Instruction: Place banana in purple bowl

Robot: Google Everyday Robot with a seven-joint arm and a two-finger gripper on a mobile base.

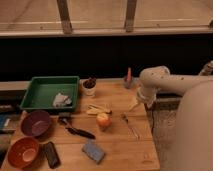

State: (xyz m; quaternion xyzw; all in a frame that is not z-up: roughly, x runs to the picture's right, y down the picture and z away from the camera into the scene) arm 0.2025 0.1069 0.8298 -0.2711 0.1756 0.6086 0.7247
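Dark windows back a wooden desk (pixel 120 147). The banana (pixel 99 108) lies mid-desk, well right of the purple bowl (pixel 35 123). The gripper (pixel 135 104) hangs by the right edge, likely poised to reach; jaws' state cannot be told.

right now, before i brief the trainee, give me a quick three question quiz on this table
1. True or false: the banana lies inside the purple bowl.
2. The gripper hangs over the right side of the table. Which is nearer it: A) the banana, B) the orange-brown bowl?
3. What colour is the tray behind the purple bowl?
Key: 1 false, it lies on the table; 2 A; 3 green.
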